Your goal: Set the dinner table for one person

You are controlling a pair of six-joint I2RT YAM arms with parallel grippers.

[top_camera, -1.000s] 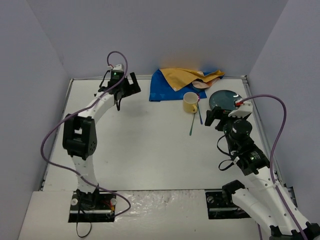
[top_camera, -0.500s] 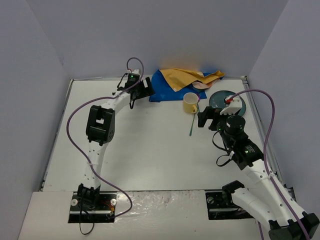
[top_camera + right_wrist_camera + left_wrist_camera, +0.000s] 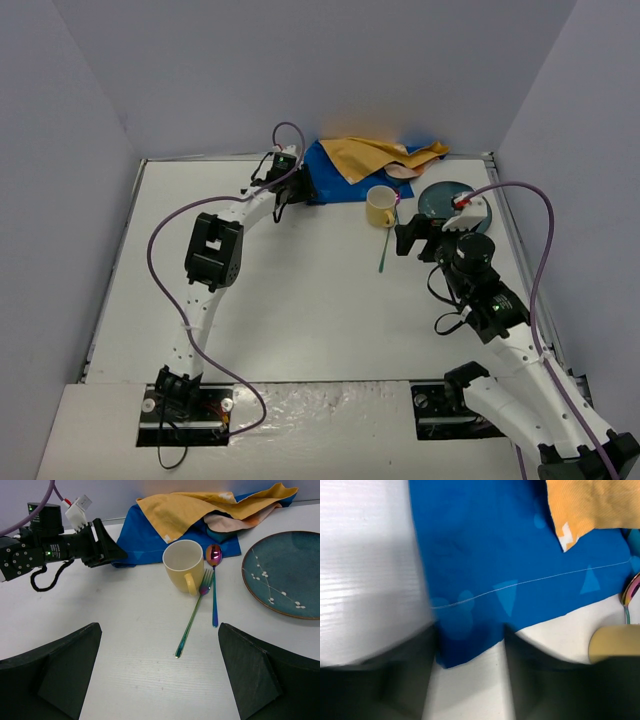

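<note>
The dinner table [image 3: 280, 300] is a white top. At its back lies a blue placemat [image 3: 335, 180] with an orange cloth [image 3: 380, 155] heaped on it. My left gripper [image 3: 296, 190] is low at the mat's near left corner. In the left wrist view that corner [image 3: 465, 645] lies between the blurred fingers [image 3: 410, 680], which stand narrowed but apart. A yellow mug [image 3: 183, 565], a fork [image 3: 192, 617], a spoon [image 3: 214, 590] and a dark blue plate [image 3: 287, 572] sit to the right. My right gripper [image 3: 160, 630] hangs open above the bare table, short of the fork's handle.
Grey walls close in the table on the left, back and right. A pinkish cloth [image 3: 235, 520] shows under the orange one. The purple cable [image 3: 160, 270] loops beside the left arm. The mug [image 3: 615, 645] sits just in front of the mat's near edge.
My left arm has swung right from the back left of the table to the placemat's corner, and its jaws have narrowed. The right gripper has edged left, away from the plate.
</note>
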